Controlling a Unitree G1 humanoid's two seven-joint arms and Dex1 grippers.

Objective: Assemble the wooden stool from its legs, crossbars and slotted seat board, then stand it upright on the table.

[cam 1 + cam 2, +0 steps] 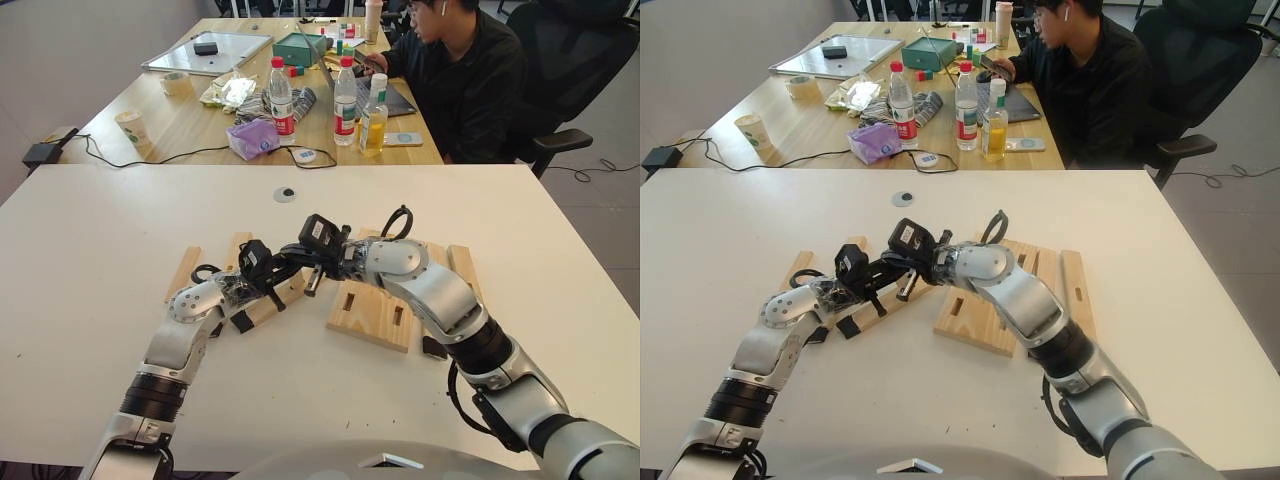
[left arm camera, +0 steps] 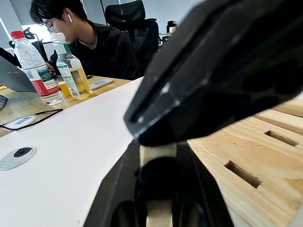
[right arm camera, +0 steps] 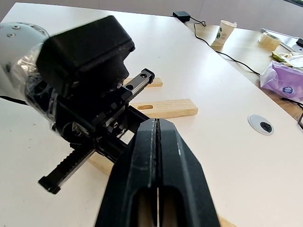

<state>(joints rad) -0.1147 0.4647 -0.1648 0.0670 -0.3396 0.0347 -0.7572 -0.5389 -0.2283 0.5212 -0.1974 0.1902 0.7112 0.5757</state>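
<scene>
Here, the left gripper [image 1: 270, 295] is clamped on a small wooden piece above a wooden bar [image 2: 158, 152] lying diagonally on the worktop [image 1: 100, 250]. The right gripper [image 1: 312, 283], fingers pressed together, sits just beside it. The slotted seat board [image 1: 372, 318] lies flat further right, nearer that arm.

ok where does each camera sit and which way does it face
Left eye view: on the head, facing forward and down at the table; left arm and right arm show.
Right eye view: beside it, sharing that scene and seat board.
Left wrist view: on the left arm, looking past the left tool over the seat board toward the bottles.
Right wrist view: on the right arm, looking along the shut right tool at the left tool.
</scene>
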